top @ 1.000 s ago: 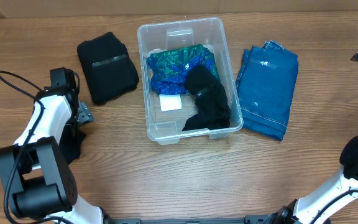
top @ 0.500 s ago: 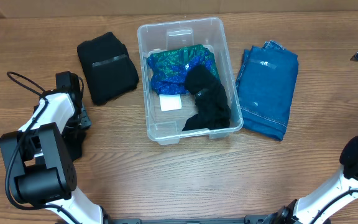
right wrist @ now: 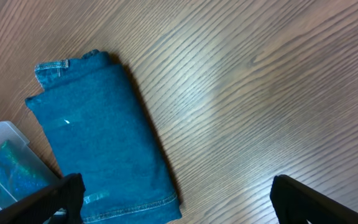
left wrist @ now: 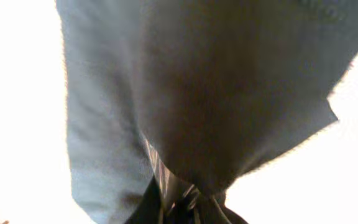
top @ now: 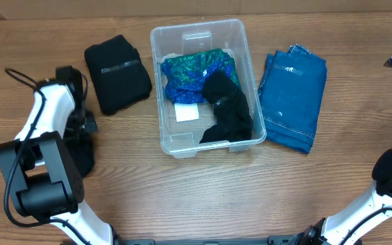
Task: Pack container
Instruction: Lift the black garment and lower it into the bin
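- Container [top: 179,134] sits mid-table [top: 182,197], holding a green-blue garment [top: 196,71] with a black garment [top: 229,112] partly over it.
- Folded black cloth [top: 118,73] lies left of it, folded jeans [top: 292,99] just beside its right wall.
- Left gripper [top: 82,128] is low at the table's left. Dark fabric [left wrist: 197,93] fills its wrist view, gripped between the fingers.
- Right gripper [right wrist: 176,186] is spread wide and empty.
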Tool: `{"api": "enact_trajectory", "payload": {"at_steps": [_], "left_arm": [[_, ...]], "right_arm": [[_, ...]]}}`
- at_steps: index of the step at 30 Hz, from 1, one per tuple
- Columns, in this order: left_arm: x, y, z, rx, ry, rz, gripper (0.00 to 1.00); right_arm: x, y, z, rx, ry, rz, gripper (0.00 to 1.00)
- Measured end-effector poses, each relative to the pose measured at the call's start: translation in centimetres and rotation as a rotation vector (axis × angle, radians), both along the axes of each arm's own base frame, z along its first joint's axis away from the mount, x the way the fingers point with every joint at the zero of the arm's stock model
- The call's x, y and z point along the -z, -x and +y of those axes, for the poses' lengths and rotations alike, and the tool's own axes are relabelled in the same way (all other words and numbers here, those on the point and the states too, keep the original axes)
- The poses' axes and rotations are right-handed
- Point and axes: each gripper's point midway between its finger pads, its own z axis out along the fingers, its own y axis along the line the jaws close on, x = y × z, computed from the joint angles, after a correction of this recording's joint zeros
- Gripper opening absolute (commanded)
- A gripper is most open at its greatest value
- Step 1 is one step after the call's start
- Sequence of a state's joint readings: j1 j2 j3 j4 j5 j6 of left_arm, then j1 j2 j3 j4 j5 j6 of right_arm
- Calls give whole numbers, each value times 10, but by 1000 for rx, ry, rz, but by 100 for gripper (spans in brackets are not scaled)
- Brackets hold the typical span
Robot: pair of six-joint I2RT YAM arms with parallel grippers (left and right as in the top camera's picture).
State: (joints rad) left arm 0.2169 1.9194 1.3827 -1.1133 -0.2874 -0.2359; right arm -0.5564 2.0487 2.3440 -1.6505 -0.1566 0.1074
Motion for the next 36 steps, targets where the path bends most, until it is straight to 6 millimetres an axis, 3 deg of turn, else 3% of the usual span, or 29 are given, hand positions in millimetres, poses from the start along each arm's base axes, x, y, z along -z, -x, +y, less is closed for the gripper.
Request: {"api": "enact_trajectory", "payload": {"at_steps": [4, 8, 9, 14, 17, 20, 24, 29, 32, 36], "left_arm": [[-61, -34, -24, 36, 164, -96, 4], [-125, -57, -62, 142, 329, -211, 4], [-128, -59, -64, 154, 336, -221, 4], [-232, -86, -156, 378, 647, -548, 4], [-297, -82, -213, 562, 851, -742, 4], [-330, -66, -262, 713, 1003, -802, 4], [-337, -55, -325, 871, 1140, -802, 4], [-319, -45, -393, 941, 1274, -758, 4], [-298, -47, -410, 905, 1317, -723, 4], [-255, -50, -413, 789, 1342, -635, 4]], "right_arm": [[0, 0, 0, 0, 0, -1, 100], [0, 0, 0, 0, 0, -1, 100], [0, 0, 0, 0, 0, 0, 100], [0, 0, 0, 0, 0, 0, 100], [0, 0, 0, 0, 0, -1, 100], [0, 0, 0, 0, 0, -1, 100], [0, 0, 0, 0, 0, -1, 100], [0, 0, 0, 0, 0, -1, 100], [0, 0, 0, 0, 0, -1, 100], [0, 0, 0, 0, 0, -1, 100]]}}
